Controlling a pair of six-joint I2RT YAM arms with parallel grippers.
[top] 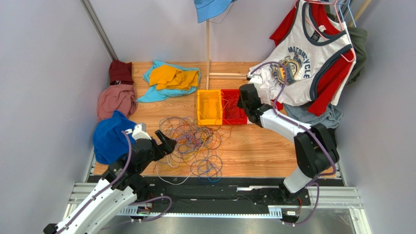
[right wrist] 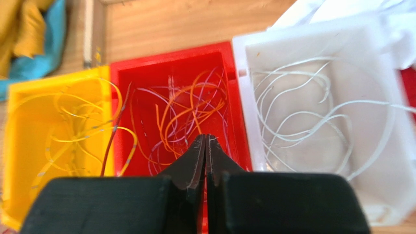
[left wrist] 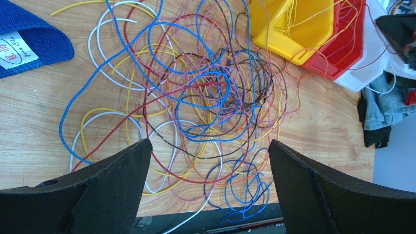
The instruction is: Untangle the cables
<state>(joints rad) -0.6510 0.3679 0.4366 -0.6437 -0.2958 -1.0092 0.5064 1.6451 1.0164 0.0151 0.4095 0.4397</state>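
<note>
The main tangle of cables [top: 193,146] lies on the wooden table [top: 263,151], left of centre and near its front edge. It is a loose heap of blue, red, yellow, white, orange, pink and dark brown loops crossing over one another.

The left end effector [top: 163,144] hangs at the left edge of this heap, with its fingers spread wide apart. In the left wrist view, the two black fingers [left wrist: 117,180] frame the near side of the tangle [left wrist: 210,107], and the loops run on below the gap between them. Neither finger touches a cable as far as that view shows. A blue garment [top: 110,136] lies just to the left of the heap.

Beyond the tangle stand a yellow bin [top: 200,108] and a red bin [top: 229,119], side by side and touching. The right end effector [top: 242,105] hovers over the red one. In the right wrist view, its fingers [right wrist: 195,161] are pressed together with no visible gap, and their tips point at the floor of the red bin [right wrist: 171,56]. Whether a strand is pinched between them cannot be made out.

Sorted cables lie in the bins:
- Orange and pale purple strands are in the red bin.
- Yellow strands are in the yellow bin [right wrist: 19,97].
- White strands are in a white bin [right wrist: 312,36] to the right of the red bin.

A thin dark red cable [right wrist: 113,136] crosses the wall between the yellow and red bins.
</note>
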